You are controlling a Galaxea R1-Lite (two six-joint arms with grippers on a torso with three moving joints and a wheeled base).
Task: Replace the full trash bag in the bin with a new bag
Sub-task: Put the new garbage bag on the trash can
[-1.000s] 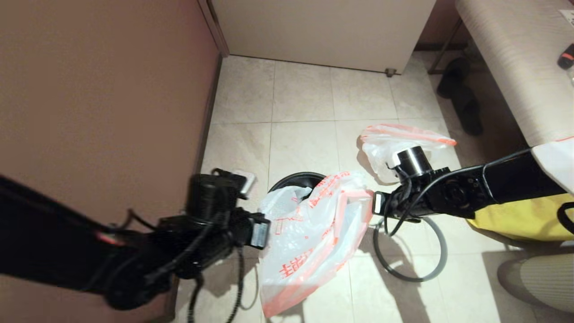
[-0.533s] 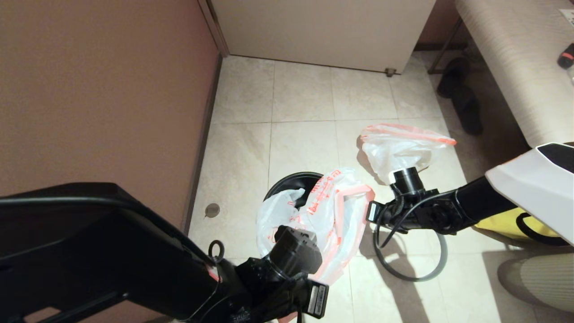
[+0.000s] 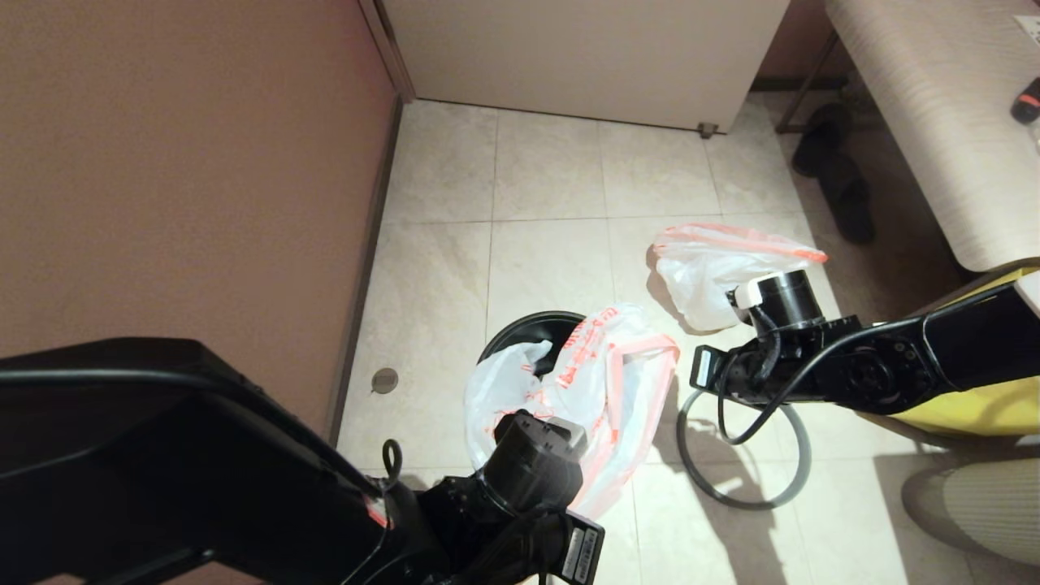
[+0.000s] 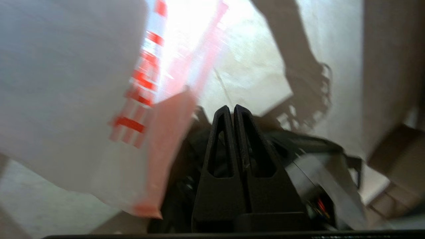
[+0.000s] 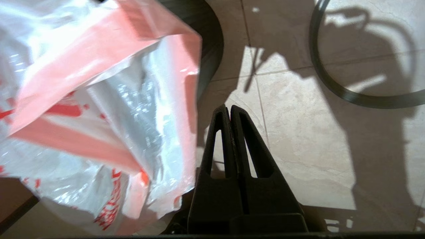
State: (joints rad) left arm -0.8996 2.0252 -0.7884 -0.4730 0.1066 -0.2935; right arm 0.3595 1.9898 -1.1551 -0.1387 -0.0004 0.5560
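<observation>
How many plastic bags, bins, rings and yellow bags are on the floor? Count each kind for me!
Plastic bags: 2, the new bag draped over the bin and the full trash bag beyond it
Bins: 1, the bin
Rim rings: 1, the grey rim ring
Yellow bags: 1, the yellow bag
Total: 5

New bag (image 3: 585, 390) draped over bin (image 3: 520, 329)

new bag (image 3: 593, 382) draped over bin (image 3: 528, 329)
</observation>
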